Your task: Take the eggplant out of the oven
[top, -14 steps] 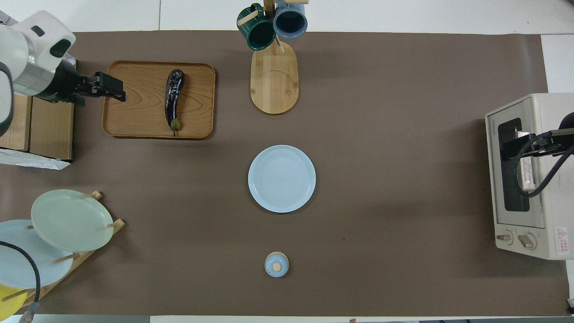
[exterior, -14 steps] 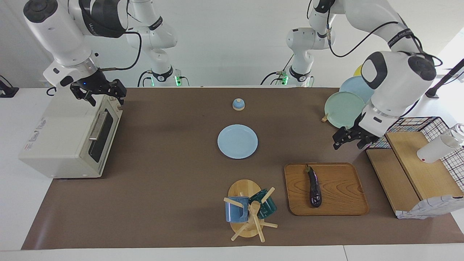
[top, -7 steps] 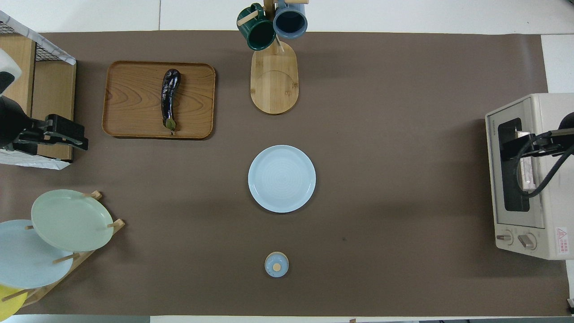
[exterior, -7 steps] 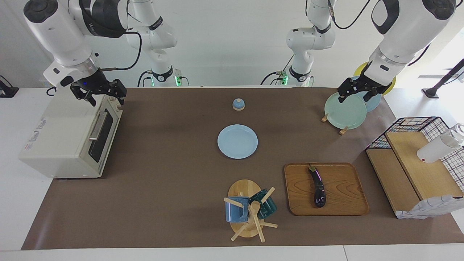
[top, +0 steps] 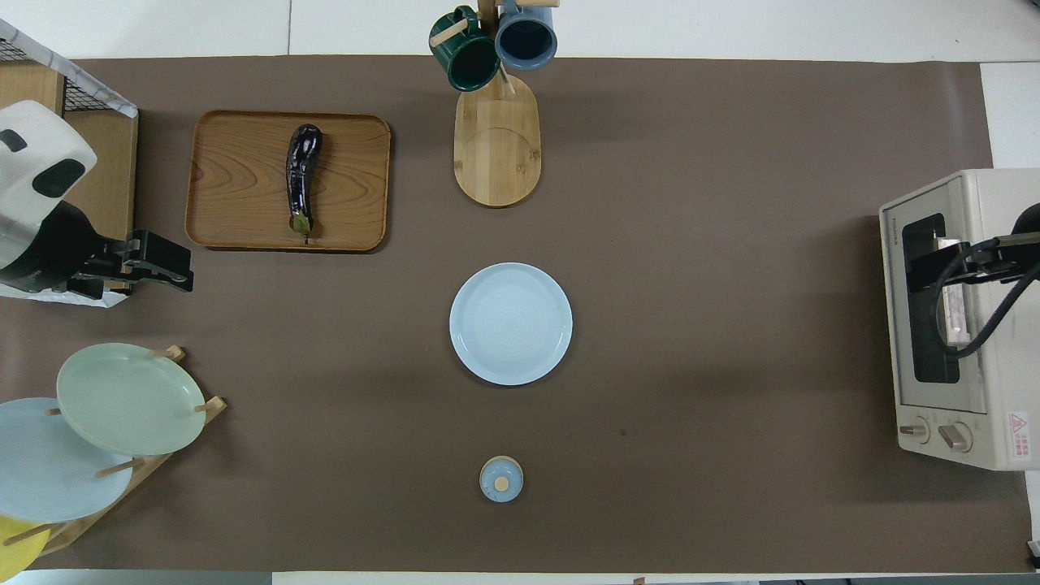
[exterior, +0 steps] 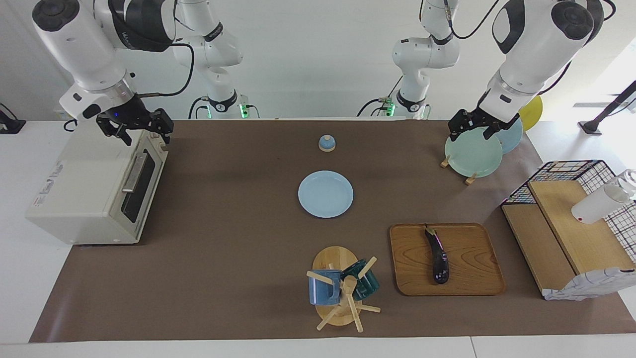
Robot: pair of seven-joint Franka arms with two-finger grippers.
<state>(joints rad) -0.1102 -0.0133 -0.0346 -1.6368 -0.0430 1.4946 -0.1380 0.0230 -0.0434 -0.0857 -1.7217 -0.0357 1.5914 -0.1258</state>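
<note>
Covering the white table (exterior: 15, 278), a brown mat (exterior: 223, 223) bears the oven (exterior: 94, 189) at nine o'clock; the eggplant (exterior: 437, 253) lies on a wooden tray (exterior: 477, 258) at four o'clock. Both the left gripper (exterior: 469, 127), raised above a green plate (exterior: 472, 151), and the right gripper (exterior: 136, 127), over the oven, hold nothing; both are spread wide.

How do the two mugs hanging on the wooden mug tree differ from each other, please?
The blue mug is a light, greyish blue; the green mug is dark teal green. On the mug tree, the blue mug hangs toward the right arm's end of the table, the green mug toward the left arm's end. Both hang tilted from pegs, side by side, and look similar in size.
</note>
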